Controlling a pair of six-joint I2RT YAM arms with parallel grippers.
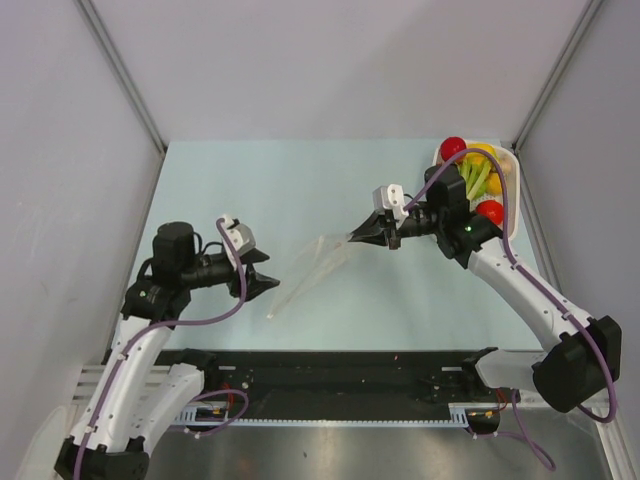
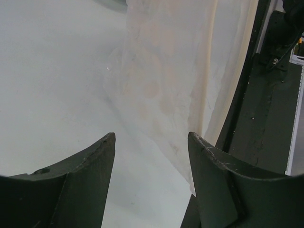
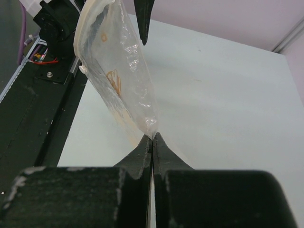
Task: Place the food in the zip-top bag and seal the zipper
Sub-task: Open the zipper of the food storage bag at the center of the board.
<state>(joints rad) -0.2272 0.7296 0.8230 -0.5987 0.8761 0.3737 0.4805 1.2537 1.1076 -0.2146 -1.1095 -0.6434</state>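
Clear plastic is hard to read from above. In the top view the bag (image 1: 312, 266) is only a faint slanted sheet over the pale table (image 1: 220, 180), its dots invisible. The right gripper (image 1: 358, 236) is pinched shut on the bag's far upper corner. The left gripper (image 1: 268, 280) sits at the bag's near end with its jaws apart; I cannot tell whether it touches the plastic. The food (image 1: 490, 211), red, yellow and green, lies in the white basket (image 1: 512, 170) at the far right corner, partly hidden behind the right arm and well apart from the bag.

From the left wrist, the two dark fingers (image 2: 95, 166) stand moderately wide with nothing gripped between them. The bag (image 2: 166, 71) hangs ahead as a milky blur and its lower end slips out of sight behind the right-hand finger.

From the right wrist, the fingertips meet tightly on one corner of the bag (image 3: 123, 76), which rises away from them. A thicker whitish strip along its left edge seems to be the zipper (image 3: 80, 47), though I cannot tell whether it is sealed. A dark pointed tip (image 3: 144, 21), cut off by the top edge, hangs just beside the bag's far end.
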